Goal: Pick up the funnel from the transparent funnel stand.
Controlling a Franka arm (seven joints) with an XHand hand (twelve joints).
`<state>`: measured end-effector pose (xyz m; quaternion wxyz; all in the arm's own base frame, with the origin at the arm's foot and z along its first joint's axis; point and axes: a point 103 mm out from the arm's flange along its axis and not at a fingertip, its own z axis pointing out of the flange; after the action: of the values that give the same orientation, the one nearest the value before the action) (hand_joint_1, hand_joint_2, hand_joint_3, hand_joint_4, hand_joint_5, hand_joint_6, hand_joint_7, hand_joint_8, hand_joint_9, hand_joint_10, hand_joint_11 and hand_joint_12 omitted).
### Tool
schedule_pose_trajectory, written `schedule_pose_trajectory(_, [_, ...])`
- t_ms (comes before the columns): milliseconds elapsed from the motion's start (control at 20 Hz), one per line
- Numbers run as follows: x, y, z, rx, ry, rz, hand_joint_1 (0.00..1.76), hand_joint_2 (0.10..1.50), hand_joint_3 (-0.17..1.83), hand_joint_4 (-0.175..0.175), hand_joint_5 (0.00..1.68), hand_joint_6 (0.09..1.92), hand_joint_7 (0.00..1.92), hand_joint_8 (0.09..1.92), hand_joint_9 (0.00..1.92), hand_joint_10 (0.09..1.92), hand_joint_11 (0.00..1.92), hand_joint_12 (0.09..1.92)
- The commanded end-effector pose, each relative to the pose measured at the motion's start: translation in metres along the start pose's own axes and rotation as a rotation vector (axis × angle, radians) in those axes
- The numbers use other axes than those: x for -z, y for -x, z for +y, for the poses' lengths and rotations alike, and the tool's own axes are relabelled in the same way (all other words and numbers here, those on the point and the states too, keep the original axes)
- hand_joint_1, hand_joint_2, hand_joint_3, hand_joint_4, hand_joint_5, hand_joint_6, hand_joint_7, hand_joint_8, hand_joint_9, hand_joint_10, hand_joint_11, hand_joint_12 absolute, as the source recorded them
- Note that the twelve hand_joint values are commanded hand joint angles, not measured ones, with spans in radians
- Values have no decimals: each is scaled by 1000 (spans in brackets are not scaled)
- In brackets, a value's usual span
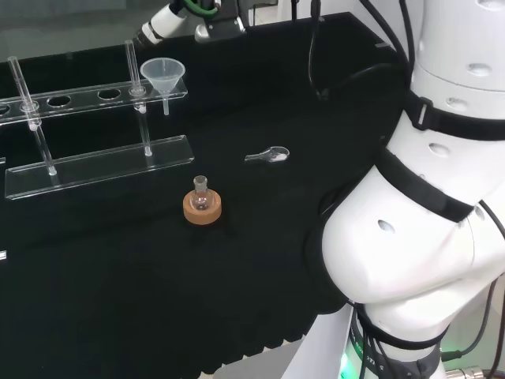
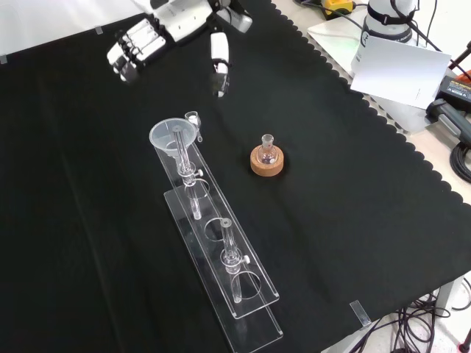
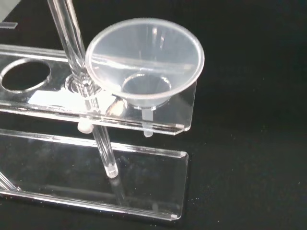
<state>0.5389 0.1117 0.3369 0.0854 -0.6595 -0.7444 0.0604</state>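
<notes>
A clear funnel (image 1: pixel 162 76) (image 2: pixel 174 135) (image 3: pixel 145 60) sits in the end hole of the transparent funnel stand (image 1: pixel 99 162) (image 2: pixel 246 309) (image 3: pixel 158 177), its stem hanging below the upper shelf. The hand (image 2: pixel 158 33) hovers above the cloth beyond the funnel's end of the stand in the front view, apart from it, with fingers straight and thumb spread. In the head view the hand (image 1: pixel 162 24) shows at the far edge behind the funnel. It holds nothing.
A small round flask on a cork ring (image 1: pixel 202 205) (image 2: pixel 266 158) stands beside the stand. A small clear spoon-like piece (image 1: pixel 270 155) lies on the cloth. Two upright posts (image 1: pixel 142 103) (image 3: pixel 76 48) rise from the stand. The arm's white links (image 1: pixel 426 205) take up the head view's right.
</notes>
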Motion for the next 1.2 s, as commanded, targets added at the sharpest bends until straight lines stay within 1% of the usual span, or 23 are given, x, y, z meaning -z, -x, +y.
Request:
schedule_pose_trajectory(50, [-18, -11, 19, 10, -33, 13, 478, 627, 3, 35, 0, 87, 0, 87, 0, 87, 0, 87])
schedule_pose_trajectory(100, [-20, -12, 21, 14, -35, 11, 479, 627, 3, 34, 0, 87, 0, 87, 0, 87, 0, 87])
schedule_pose_trajectory(200, [-24, -14, 26, 34, -49, -14, 484, 629, 4, 33, 0, 87, 0, 87, 0, 87, 0, 87])
schedule_pose_trajectory(300, [-29, -16, 32, 47, -60, -15, 489, 630, 5, 30, 0, 87, 0, 87, 0, 87, 11, 87])
schedule_pose_trajectory(450, [-38, -17, 39, 45, -80, -8, 490, 631, 5, 26, 0, 87, 0, 87, 0, 87, 63, 87])
schedule_pose_trajectory(500, [-41, -17, 40, 40, -86, -4, 491, 632, 2, 26, 0, 87, 0, 87, 0, 87, 43, 204])
schedule_pose_trajectory(550, [-45, -16, 41, 35, -93, 0, 492, 632, 0, 25, 0, 87, 0, 87, 0, 87, 24, 369])
schedule_pose_trajectory(600, [-47, -16, 40, 31, -99, 3, 493, 632, -1, 24, 0, 87, 0, 87, 0, 87, 12, 493])
schedule_pose_trajectory(650, [-52, -16, 42, 27, -107, 3, 494, 632, -2, 24, 0, 87, 0, 87, 0, 87, 5, 567])
schedule_pose_trajectory(900, [-65, -9, 34, 17, -136, 19, 510, 635, 0, 20, 0, 87, 0, 87, 0, 87, 0, 785])
schedule_pose_trajectory(1200, [-75, 6, 34, 7, -148, 12, 528, 640, 1, 11, 0, 87, 0, 87, 0, 87, 0, 934])
